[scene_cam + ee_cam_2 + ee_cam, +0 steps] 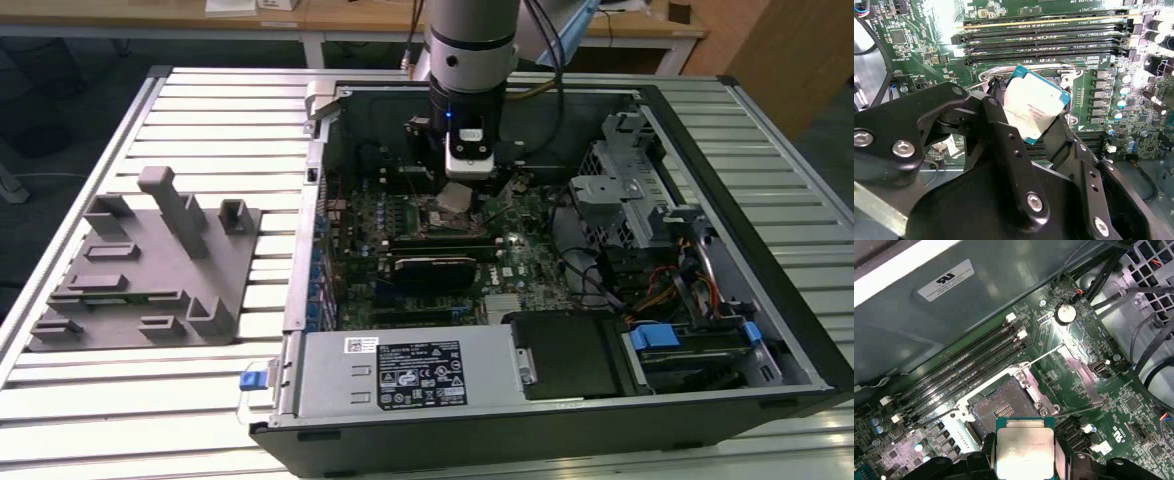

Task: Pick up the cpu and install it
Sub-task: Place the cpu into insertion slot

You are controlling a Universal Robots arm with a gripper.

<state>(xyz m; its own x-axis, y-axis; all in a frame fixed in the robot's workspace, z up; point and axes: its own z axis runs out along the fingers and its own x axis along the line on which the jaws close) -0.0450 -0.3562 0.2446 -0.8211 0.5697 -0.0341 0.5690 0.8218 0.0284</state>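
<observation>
Arm [471, 45] comes down near-vertical into the open PC case [787, 335], wrist pointing straight down over the motherboard [534, 262]. Tool [1029, 114] is clenched on the cpu [1035, 102], w/ one black finger [996, 107] on each of two opposite edges and the silvery top showing in both wrist views. Cpu is held off the board, not seated. In the first wrist view it [1025, 447] sits just beside the open socket [1003, 409], whose contact field is bare, w/ the metal load plate [1080, 376] folded back on the far side. Memory slots [969, 362] run alongside the socket. On the table [200, 110], at the exterior view's left, a grey tray [147, 275] w/ upright posts stands well apart from the case.
</observation>
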